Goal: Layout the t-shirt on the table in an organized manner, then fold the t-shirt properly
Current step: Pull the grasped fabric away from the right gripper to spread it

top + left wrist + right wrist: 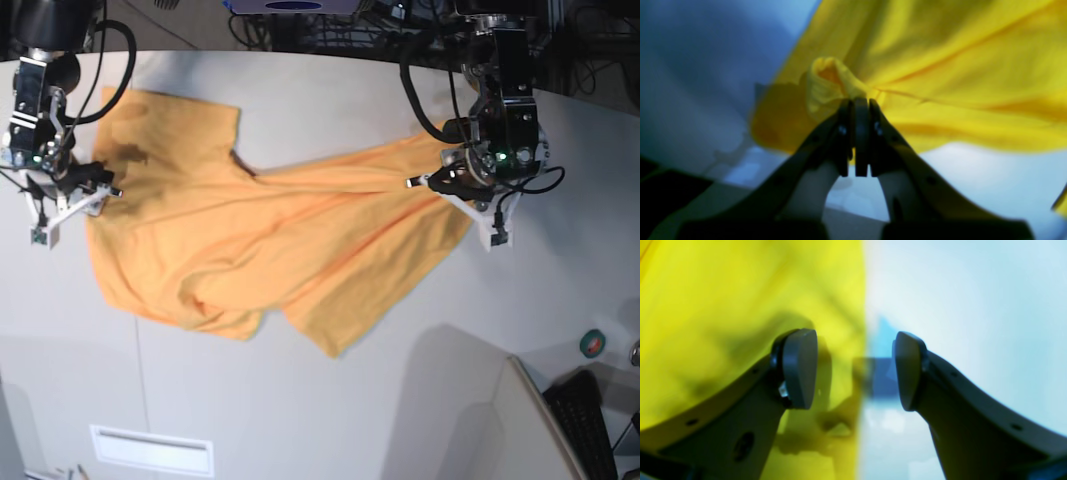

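T-shirt fabric is pinched in the left gripper (861,104): its jaws are pressed together on a small bunched fold of the orange-yellow t-shirt (940,66), and in the left wrist view the cloth fans out taut and creased beyond the fingertips. In the base view this gripper (432,181) sits at the garment's edge on the view's right side.

Right gripper (855,370): jaws spread apart, nothing between them. One finger (799,368) stands over yellow cloth, the other over bare tabletop, so the jaws straddle the shirt's straight edge (863,306). Whether the fingers touch the cloth cannot be told. In the base view this gripper (72,190) is at the shirt's edge on the view's left side.

The t-shirt (260,240) lies spread but rumpled across the white-grey table (330,400), stretched between the two arms, with a diagonal ridge of folds running toward the left gripper. A thin dark seam line (138,360) crosses the tabletop below the shirt. A small roll of tape (594,343) rests near the table's edge, well apart from the garment.
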Motion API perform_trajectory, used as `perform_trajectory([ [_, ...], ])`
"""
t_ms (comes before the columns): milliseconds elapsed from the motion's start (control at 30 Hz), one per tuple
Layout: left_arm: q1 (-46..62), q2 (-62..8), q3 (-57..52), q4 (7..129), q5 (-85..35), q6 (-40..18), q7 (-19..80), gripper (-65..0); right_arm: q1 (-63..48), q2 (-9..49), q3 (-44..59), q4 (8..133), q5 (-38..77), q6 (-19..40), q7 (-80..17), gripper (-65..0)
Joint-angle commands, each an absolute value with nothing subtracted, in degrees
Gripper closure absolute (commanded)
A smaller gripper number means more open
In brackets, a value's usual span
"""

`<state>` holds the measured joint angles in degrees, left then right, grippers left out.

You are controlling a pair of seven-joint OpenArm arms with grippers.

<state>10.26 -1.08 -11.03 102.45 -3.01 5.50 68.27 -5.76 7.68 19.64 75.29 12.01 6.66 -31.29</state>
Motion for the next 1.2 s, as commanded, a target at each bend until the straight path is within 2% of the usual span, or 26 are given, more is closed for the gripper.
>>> perform_trajectory([
  [0, 10.5, -0.7, -11.5, 103.5, -3.7, 3.9, 66.8, 0.0, -5.1, 8.4, 19.8, 76.1, 12.2, 6.9, -30.0, -34.8],
  [133, 11.9, -0.7, -11.4, 103.1, -3.6, 2.9, 63.9, 0.0, -5.6, 8.3, 19.3, 77.1, 12.2, 6.9, -30.0, -34.8],
  [233, 11.8, -0.7, -11.4, 103.0, -3.6, 2.9, 63.8, 0.0, -7.3, 7.2, 18.7, 82.4, 12.2, 7.1, -30.2, -34.8],
  [333, 11.4, -0.7, -11.4, 103.0, -3.6, 2.9, 63.8, 0.0, -8.2, 6.2, 13.2, 86.9, 12.2, 9.2, -30.3, -34.7],
  [400, 11.3, -0.8, -10.3, 103.0, -3.5, 2.9, 63.8, 0.0, -6.6, 6.3, 8.1, 85.6, 12.2, 11.3, -30.4, -34.5],
  [467, 11.3, -0.8, -8.6, 103.0, -3.0, 2.9, 63.8, 0.0, -3.0, 6.1, 4.0, 80.8, 12.2, 13.6, -30.4, -28.1],
  [500, 11.3, -0.8, -8.0, 103.0, -3.0, 2.9, 63.8, 0.0, -1.4, 6.0, 2.6, 78.0, 12.2, 14.6, -30.3, -21.8],
  [567, 11.3, -0.8, -7.1, 103.0, -3.0, 2.9, 63.8, 0.0, 2.5, 5.8, 0.5, 72.0, 12.2, 16.3, -30.3, -4.1],
  [600, 11.3, -0.8, -7.0, 103.0, -3.0, 2.9, 63.8, 0.0, 4.2, 5.8, 0.0, 69.1, 12.2, 16.4, -30.3, 0.0],
  [833, 11.8, -1.8, -7.3, 103.6, -3.0, 3.0, 63.9, 0.0, 13.0, 4.8, 8.7, 50.0, 12.1, 16.4, -29.8, 0.0],
  [933, 12.8, -2.5, -7.4, 103.8, -3.0, 3.0, 63.9, 0.0, 14.0, 6.5, 13.3, 46.5, 11.9, 16.3, -27.2, 0.0],
  [1167, 14.8, -3.1, -8.0, 107.5, -3.1, 3.0, 63.9, 0.0, 14.6, 9.5, 14.1, 44.4, 11.9, 16.2, -25.5, 0.0],
])
